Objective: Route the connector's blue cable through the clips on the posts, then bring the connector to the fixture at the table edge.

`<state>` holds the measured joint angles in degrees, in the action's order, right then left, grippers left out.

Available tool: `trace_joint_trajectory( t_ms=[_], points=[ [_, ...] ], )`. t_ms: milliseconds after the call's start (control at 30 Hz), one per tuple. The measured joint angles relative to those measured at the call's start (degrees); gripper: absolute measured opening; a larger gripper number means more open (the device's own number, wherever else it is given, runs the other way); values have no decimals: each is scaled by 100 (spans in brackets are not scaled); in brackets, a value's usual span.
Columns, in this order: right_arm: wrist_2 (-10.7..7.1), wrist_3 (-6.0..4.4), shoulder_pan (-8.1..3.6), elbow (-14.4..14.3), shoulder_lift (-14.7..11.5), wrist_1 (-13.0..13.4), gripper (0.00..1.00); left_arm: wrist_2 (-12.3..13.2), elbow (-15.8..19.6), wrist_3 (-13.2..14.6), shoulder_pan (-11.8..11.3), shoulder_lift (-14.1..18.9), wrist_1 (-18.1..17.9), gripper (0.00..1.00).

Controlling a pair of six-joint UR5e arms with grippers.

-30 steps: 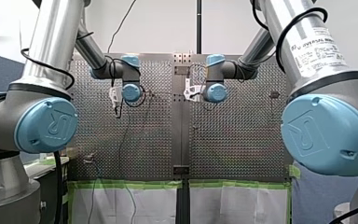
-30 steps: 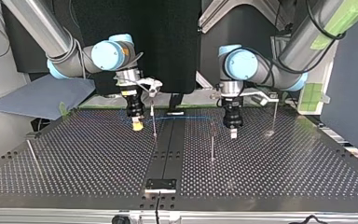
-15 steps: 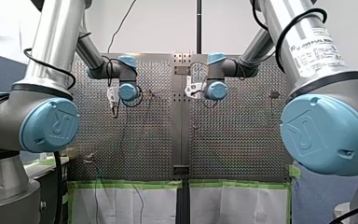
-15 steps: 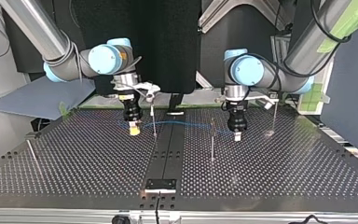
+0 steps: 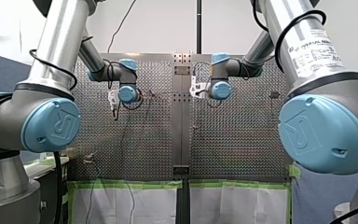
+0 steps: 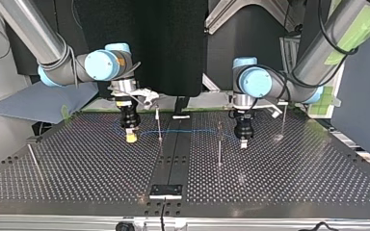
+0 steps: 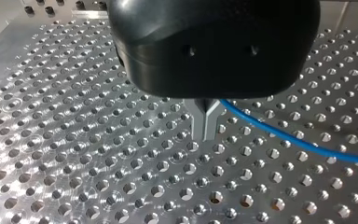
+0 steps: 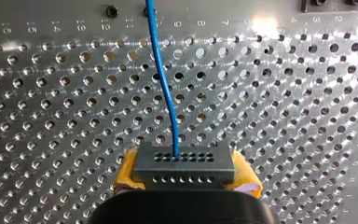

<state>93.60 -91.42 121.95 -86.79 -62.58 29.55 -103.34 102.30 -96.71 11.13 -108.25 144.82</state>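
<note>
Top view, near edge first. You have the fixture [image 6: 165,190] on the dark middle strip of the counter [image 6: 294,173], right at the rim. Behind it stand two thin upright rods. The near post [image 6: 218,144] is just right of the strip, and the middle post [image 6: 159,124] is just left of it and farther back. A leaning post [image 6: 33,156] is out at the view's left. A back post [image 6: 283,120] stands far off at its right.

Next row back: both arms point straight down over the counter. The right fingers [image 6: 131,137], yellow-tipped, hang left of the middle post. The left fingers [image 6: 243,142] hang right of the near post. The blue cable [image 6: 188,130] stretches between them and crosses both of these posts. You cannot tell whether it sits in a clip.

Right wrist view: the yellow pads [image 8: 129,169] clamp the grey connector [image 8: 185,162] from both sides. The blue cable leaves its upper row of holes and runs ahead over the perforated plate. The connector is well apart from the fixture.

Left wrist view: the left fingers are pressed together on the blue cable, which comes out right at them and runs away beside them.

Front view, farthest: both wrists are at the far end of the counter, one on each side of the centre strip.
</note>
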Motion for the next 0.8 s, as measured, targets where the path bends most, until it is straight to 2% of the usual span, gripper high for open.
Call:
trace_joint_trajectory(
  t_ms=[367,533,567,600,633,667,700,733,767,800],
  points=[
    [-93,3,5,3,2,-19,0,139,-1,-231,-62,-1,-20,0],
    [-99,7,7,2,2,-37,0,265,-1,-289,-116,1,0,6],
    [-103,8,8,2,2,-43,0,296,-1,-299,-130,1,1,21],
    [-106,8,9,1,2,-47,0,342,-2,-298,-149,1,-2,43],
    [-110,8,8,1,2,-53,0,378,-1,-290,-163,0,-7,43],
    [-111,8,8,0,3,-63,0,401,-1,-279,-172,0,-13,69],
    [-112,8,8,0,3,-72,0,463,-1,-239,-196,1,-22,86],
    [-112,10,8,-1,3,-83,0,500,-1,-217,-209,1,-21,86],
    [-113,12,9,-1,3,-99,0,538,-2,-202,-220,0,-14,100],
    [-114,13,9,-1,3,-109,0,586,-1,-178,-234,0,9,100]
  ],
)
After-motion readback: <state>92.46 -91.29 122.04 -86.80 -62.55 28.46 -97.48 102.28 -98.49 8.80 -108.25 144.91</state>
